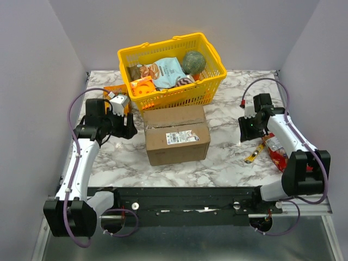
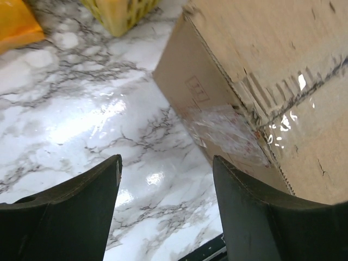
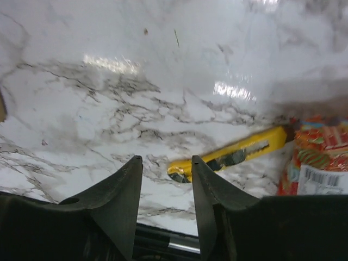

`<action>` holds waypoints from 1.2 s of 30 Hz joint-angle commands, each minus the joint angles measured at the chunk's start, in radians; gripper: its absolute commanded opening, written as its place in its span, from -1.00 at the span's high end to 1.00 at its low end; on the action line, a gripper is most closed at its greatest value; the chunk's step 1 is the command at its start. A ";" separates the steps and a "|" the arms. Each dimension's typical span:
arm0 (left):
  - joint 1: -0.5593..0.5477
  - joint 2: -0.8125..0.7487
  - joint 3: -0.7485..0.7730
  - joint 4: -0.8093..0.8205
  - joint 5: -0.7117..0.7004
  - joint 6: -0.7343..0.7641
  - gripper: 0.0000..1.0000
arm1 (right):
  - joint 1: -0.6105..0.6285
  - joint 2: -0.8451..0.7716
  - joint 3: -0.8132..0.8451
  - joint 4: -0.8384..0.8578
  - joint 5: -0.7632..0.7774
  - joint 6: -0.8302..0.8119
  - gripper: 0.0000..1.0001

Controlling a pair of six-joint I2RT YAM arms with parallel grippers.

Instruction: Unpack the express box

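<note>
Express box (image 1: 176, 136) sealed; snacks (image 1: 166, 73) in basket (image 1: 185, 94)

The express box (image 1: 176, 136) is plain brown cardboard with a white printed label (image 1: 184, 136) and glossy clear tape (image 2: 228, 133). The table (image 1: 228, 163) is white marble veined in grey. At the box's 12 o'clock, the basket (image 1: 179, 97) is bright yellow lattice; inside it are a pale blue bag (image 1: 166, 72), a grey-green ball (image 1: 193, 61) and an orange box (image 1: 142, 87). At 3 o'clock lie a yellow-and-black knife (image 3: 231, 155) and a red packet (image 3: 321, 152) with a white barcode patch. The left gripper (image 2: 166, 179) and right gripper (image 3: 167, 163) are black, and their cables (image 1: 73, 103) are purple.
</note>
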 commanded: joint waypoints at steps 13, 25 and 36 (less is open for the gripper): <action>0.026 0.062 0.101 -0.063 -0.114 0.046 -0.53 | -0.188 0.173 -0.063 0.010 0.117 0.216 -0.32; 0.027 0.105 0.141 -0.080 -0.127 0.069 -0.53 | -0.198 0.254 -0.080 0.016 0.178 0.221 -0.24; 0.029 0.125 0.136 -0.041 -0.099 0.058 -0.53 | -0.155 0.262 -0.017 0.073 0.029 0.017 0.50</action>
